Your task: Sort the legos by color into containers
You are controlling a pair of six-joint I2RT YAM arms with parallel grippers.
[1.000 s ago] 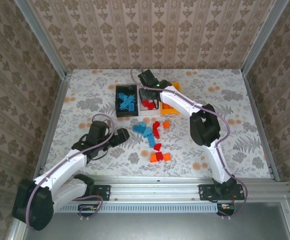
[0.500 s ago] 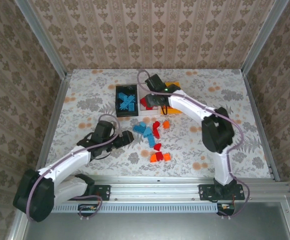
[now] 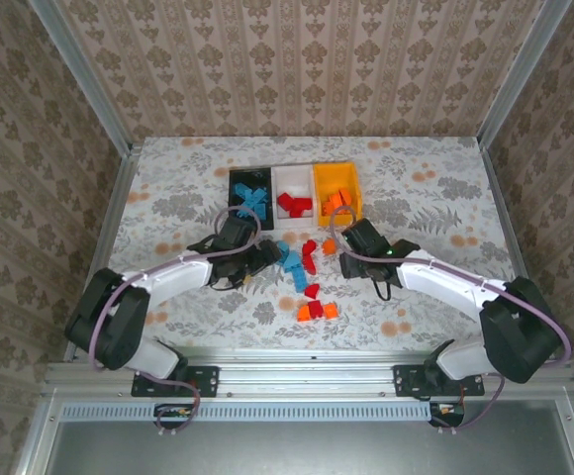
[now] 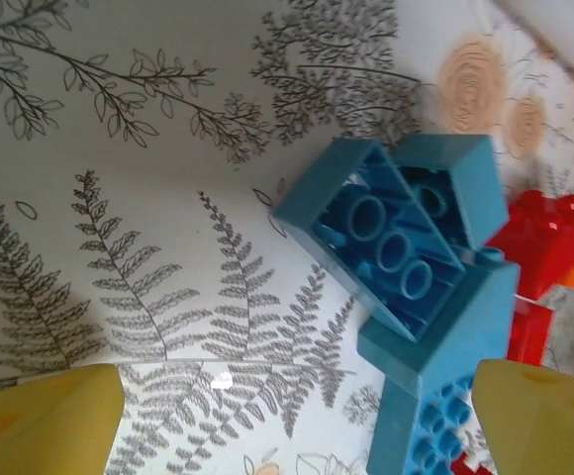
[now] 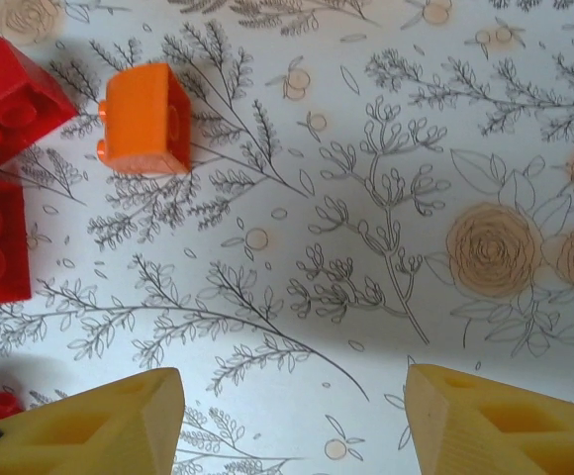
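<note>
As the right gripper (image 5: 292,396) swung back from the containers (image 3: 312,183), jaws apart and empty, the left gripper (image 4: 297,381), likewise spread, reached the blue legos (image 4: 396,247), probably next for sorting.

Worktop (image 3: 435,188) white, floral-and-fern print, orange blossoms. Damask wallpaper walls (image 3: 297,59) on three sides. Aluminium frame rail (image 3: 307,376) along lower frame edge.
</note>
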